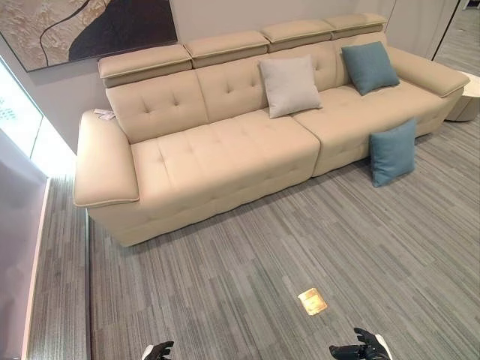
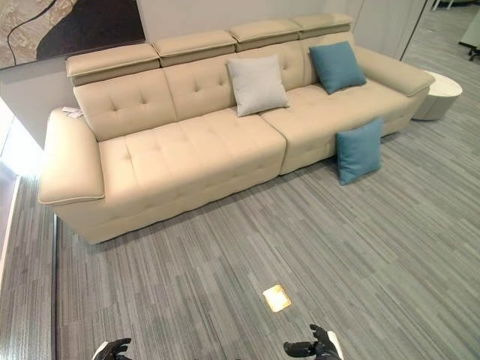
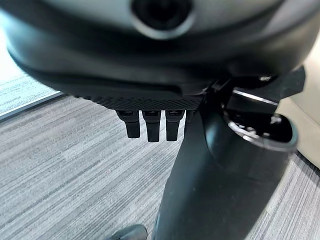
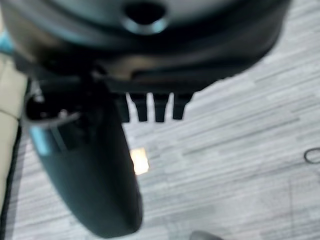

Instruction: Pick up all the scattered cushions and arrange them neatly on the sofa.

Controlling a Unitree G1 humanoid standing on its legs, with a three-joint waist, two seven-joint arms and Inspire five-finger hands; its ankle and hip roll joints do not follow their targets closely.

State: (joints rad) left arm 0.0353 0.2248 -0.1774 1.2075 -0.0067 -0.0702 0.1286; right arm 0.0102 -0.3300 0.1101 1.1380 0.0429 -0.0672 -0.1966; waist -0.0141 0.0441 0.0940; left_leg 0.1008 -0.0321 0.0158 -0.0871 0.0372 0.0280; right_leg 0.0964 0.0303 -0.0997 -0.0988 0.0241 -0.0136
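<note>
A long cream sofa point(image 1: 225, 142) stands against the wall under a large abstract painting point(image 1: 82, 26), on grey striped carpet point(image 1: 300, 247). Two cushions are on the seat: a pale grey cushion point(image 1: 289, 85) leans upright against the backrest near the middle, and a teal cushion point(image 1: 369, 67) leans against the backrest further toward the sofa's right end, well apart from the grey one. A second teal cushion on the floor point(image 1: 392, 152) stands upright on the carpet, propped against the front of the sofa base below the right-hand seat. A small white thing point(image 1: 104, 114) lies on top of the left armrest, near the backrest; I cannot make out what it is. A round pale side table point(image 2: 438, 93) sits just beside the sofa's right end. A bright rectangular gold-coloured plate shows on the carpet in front of the robot. Both hands are low and near the robot, far from the sofa and from every cushion. The left hand point(image 1: 158, 350) shows at the bottom edge of the head view; in its wrist view its fingers point(image 3: 153, 127) hang loose and straight over bare carpet, grasping nothing. The right hand point(image 1: 361, 348) likewise sits at the bottom edge, and its fingers point(image 4: 160, 110) are released and empty above the carpet.
</note>
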